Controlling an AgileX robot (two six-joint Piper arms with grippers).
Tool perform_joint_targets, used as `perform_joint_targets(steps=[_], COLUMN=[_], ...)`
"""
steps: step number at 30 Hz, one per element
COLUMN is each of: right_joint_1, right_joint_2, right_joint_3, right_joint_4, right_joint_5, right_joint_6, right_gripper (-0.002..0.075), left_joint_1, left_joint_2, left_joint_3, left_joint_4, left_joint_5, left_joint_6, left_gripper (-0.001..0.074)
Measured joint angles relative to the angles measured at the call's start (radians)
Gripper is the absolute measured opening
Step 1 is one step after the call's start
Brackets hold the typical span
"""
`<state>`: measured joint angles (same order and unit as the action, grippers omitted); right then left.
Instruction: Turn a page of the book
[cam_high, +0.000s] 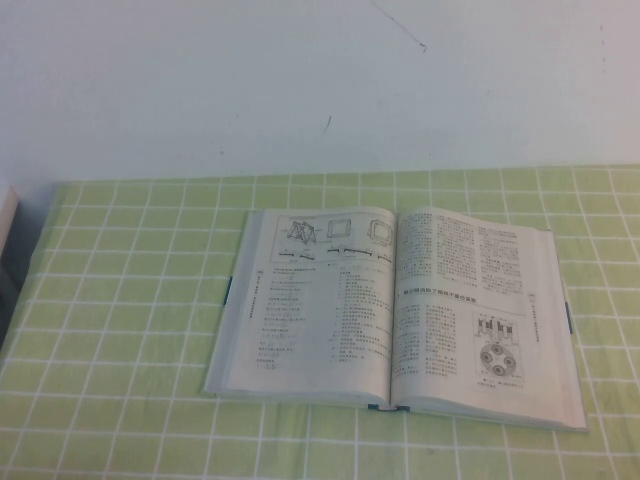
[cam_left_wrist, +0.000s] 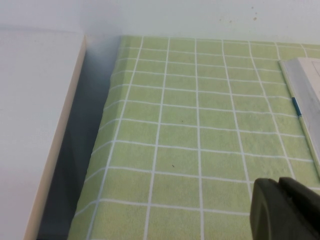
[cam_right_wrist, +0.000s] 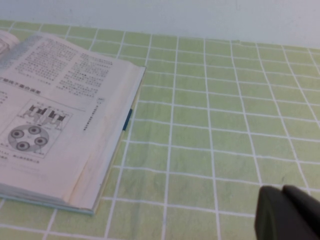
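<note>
Right gripper (cam_right_wrist: 287, 212): seen only as a dark shape at the lower right corner of the right wrist view, above the green cloth and well apart from the book; its fingers are closed together and nothing is held.
Left gripper (cam_left_wrist: 285, 207): seen only as a dark shape at the lower right corner of the left wrist view, over bare cloth; whether its fingers are parted cannot be told, and nothing is seen in them.
Table covering (cam_high: 130, 330): a light green cloth with a grid of thin white lines is spread across the lower half of the high view.
Book (cam_high: 400, 310): a large thick textbook with white pages of small black print and a thin grey-blue cover edge is laid open and flat on the cloth, at centre and slightly right of centre in the high view.
Page (cam_high: 480, 310): the thin white paper leaf with dense text columns and a round four-circle diagram is seen lying flat as the right-hand leaf of the open book; the diagram is placed toward its lower right.
Left-hand leaf (cam_high: 315, 300): truss-like frame sketches are shown along its top, with text columns below.
Wall (cam_high: 320, 80): a plain white surface is seen filling the upper part of the high view, behind the table.
</note>
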<state>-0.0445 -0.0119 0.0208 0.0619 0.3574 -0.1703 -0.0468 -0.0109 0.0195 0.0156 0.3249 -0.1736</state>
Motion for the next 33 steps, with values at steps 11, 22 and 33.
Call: perform_joint_targets(steps=[11, 22, 33], right_joint_1=[0.000, 0.000, 0.000], right_joint_2=[0.000, 0.000, 0.000], right_joint_3=[0.008, 0.008, 0.008], right_joint_4=[0.023, 0.030, 0.062], right_joint_5=[-0.217, -0.476, -0.574], right_joint_6=[-0.018, -0.071, 0.017], right_gripper=[-0.0003, -0.0003, -0.0003], left_joint_1=[0.000, 0.000, 0.000], left_joint_2=[0.000, 0.000, -0.001], left_joint_3=[0.004, 0.004, 0.004], left_joint_4=[0.026, 0.245, 0.249], left_joint_5=[-0.160, -0.359, -0.442], left_joint_6=[0.000, 0.017, -0.228], left_gripper=[-0.0002, -0.0002, -0.0002])
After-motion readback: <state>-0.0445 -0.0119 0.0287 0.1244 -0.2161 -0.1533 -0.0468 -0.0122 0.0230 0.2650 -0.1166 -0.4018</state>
